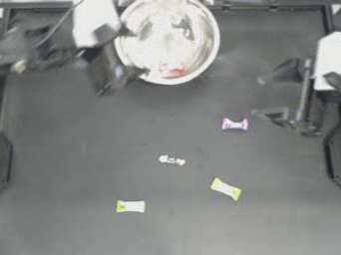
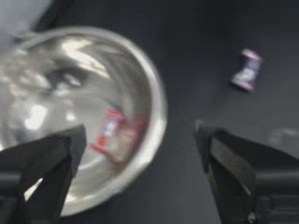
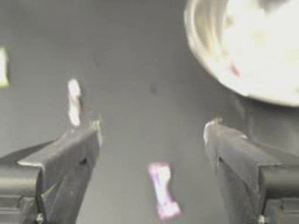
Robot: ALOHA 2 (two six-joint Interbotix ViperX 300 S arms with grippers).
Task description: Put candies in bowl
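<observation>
Inside the bowl [image 1: 200,60], red-white candy [image 2: 109,129], beside the wide-open left claw [image 2: 137,138] (holding nothing).

Red-white candy [image 1: 171,72] in silver bowl [image 1: 130,50] — four candies [image 1: 172,160] outside.

You work over a dark, matte grey tabletop [image 1: 80,164] that fills nearly the whole top view. A thin dark rail [image 1: 266,7] borders its far edge. Soft, even light falls across it.
</observation>
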